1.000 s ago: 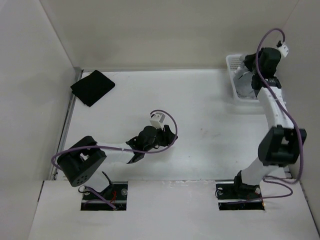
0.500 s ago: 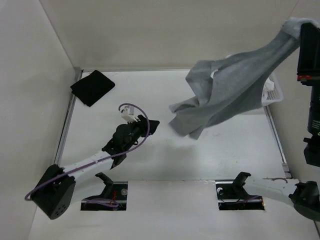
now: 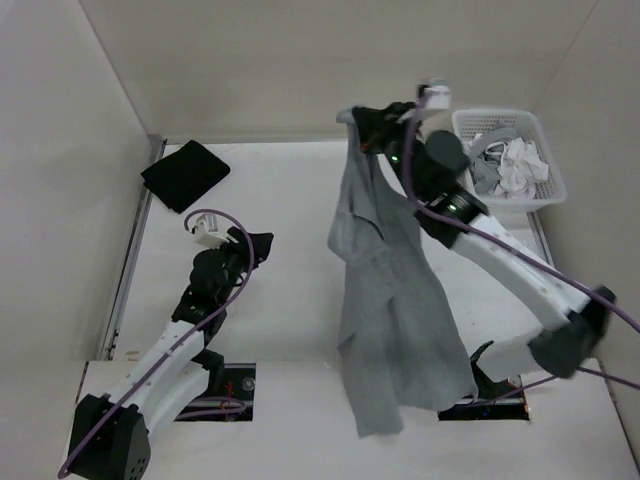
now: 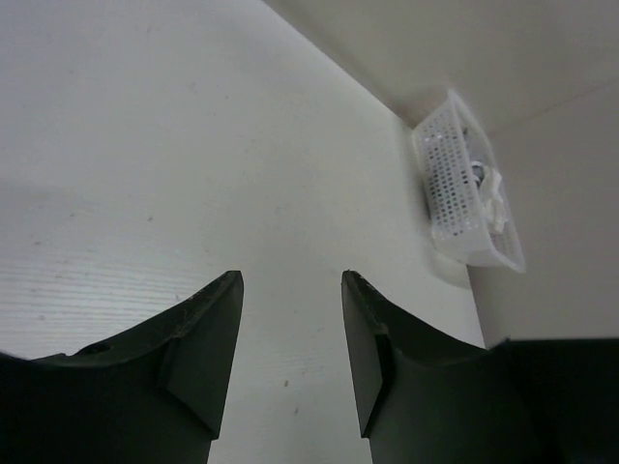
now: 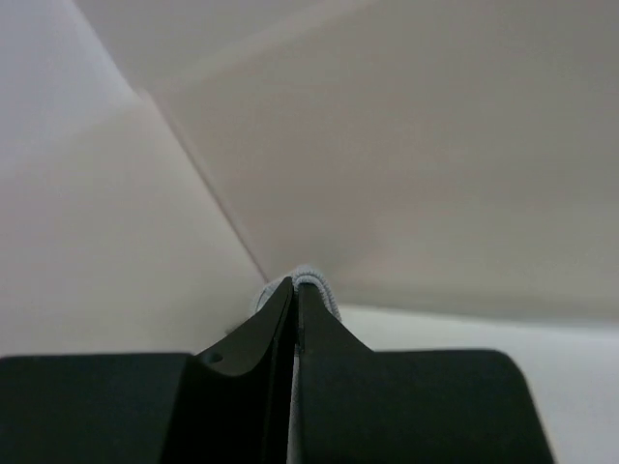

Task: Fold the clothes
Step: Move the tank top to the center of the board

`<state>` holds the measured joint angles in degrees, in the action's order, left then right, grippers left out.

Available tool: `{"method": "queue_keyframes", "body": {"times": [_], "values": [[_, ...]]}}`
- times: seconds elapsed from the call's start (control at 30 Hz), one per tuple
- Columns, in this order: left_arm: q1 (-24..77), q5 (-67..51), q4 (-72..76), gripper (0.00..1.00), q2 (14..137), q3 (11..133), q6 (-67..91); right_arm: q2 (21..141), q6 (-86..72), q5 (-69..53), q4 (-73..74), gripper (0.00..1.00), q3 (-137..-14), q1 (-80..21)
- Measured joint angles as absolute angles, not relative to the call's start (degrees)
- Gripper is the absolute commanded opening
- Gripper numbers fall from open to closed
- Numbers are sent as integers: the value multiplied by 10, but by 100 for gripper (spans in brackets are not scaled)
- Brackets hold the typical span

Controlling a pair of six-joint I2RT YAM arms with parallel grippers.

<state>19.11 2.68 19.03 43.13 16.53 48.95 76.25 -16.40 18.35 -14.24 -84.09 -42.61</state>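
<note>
The clothes (image 3: 385, 300) are one light grey knit garment, hanging in a long drape over the middle of the table. My right gripper (image 3: 352, 118) holds its top edge high near the back wall. In the right wrist view that gripper (image 5: 295, 285) is shut on a ribbed grey fold of the clothes (image 5: 319, 283). My left gripper (image 3: 262, 243) hovers over the table left of the hanging garment, apart from it. Its jaws (image 4: 290, 280) stand open with only bare tabletop between them.
A white mesh basket (image 3: 552, 170) with white and grey garments sits at the back right and shows as the basket (image 4: 455, 184) in the left wrist view. A black cloth square (image 3: 185, 173) lies at the back left. Walls close in the left, back and right.
The right arm has lifted the grey garment out of the basket and swung it left to the table's middle. The left arm has drawn back to the left, its jaws still open.
</note>
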Motion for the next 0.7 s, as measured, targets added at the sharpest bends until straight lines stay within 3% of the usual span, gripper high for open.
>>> {"method": "queue_keyframes", "body": {"times": [0.13,0.2,0.27,0.37,0.43,0.53,0.7], "values": [[183,25,182,41,484,165,489,995,-224,103,-129,5,-912,-339],[184,27,175,41,502,165,487,1164,-257,58,-73,9,-1058,-289],[188,33,173,41,509,165,481,1288,-280,44,-26,25,-1202,-252],[199,43,171,41,517,165,471,1350,-315,48,18,56,-1274,-211],[212,49,167,40,528,167,464,1346,-332,54,34,59,-1275,-185],[244,67,150,39,555,172,447,1278,-348,62,22,57,-1194,-156],[303,115,112,36,620,182,422,1064,-358,62,-32,14,-928,-159]]}}
